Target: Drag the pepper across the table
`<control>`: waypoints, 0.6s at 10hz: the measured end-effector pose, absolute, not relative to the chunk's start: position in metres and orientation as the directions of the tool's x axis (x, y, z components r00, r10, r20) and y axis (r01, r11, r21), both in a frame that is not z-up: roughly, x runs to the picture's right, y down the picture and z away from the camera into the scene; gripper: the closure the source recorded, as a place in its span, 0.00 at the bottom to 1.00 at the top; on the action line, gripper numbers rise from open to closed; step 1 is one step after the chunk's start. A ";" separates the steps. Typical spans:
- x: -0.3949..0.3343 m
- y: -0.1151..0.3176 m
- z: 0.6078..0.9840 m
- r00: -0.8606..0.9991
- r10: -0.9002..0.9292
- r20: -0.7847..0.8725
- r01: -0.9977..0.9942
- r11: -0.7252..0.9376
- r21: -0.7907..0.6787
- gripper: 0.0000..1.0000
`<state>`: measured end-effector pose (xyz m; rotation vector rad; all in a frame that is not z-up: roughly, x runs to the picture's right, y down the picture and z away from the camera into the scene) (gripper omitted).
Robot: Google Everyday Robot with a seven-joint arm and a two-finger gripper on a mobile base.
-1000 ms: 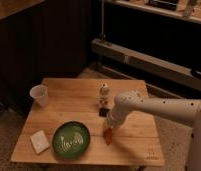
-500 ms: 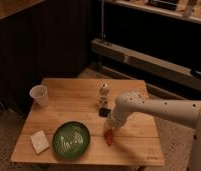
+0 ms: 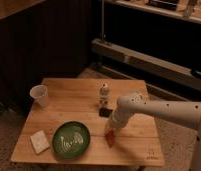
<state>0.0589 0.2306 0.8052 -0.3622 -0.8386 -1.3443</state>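
Standing beside the table (image 3: 139,145), I'd worry first about its near edge; the work is happening close to it, and a pull toward the front could send things onto the floor; the white arm (image 3: 159,111) reaches in from the right and bends down there; the green plate (image 3: 71,140) lies just left, so a leftward sweep might shove it; the small white figurine (image 3: 103,92) stands behind, liable to topple on a push away; the gripper (image 3: 112,131) rests over the pepper (image 3: 110,140), right of the plate; whether it clamps or only presses I cannot tell; if pressing, the tapering pepper could roll free.
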 end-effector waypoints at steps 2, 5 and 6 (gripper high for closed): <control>0.060 0.232 0.804 -0.004 -0.704 0.710 0.948 0.223 0.227 1.00; 0.063 0.234 0.803 -0.004 -0.704 0.710 0.949 0.221 0.224 1.00; 0.063 0.236 0.802 -0.006 -0.703 0.711 0.949 0.219 0.225 1.00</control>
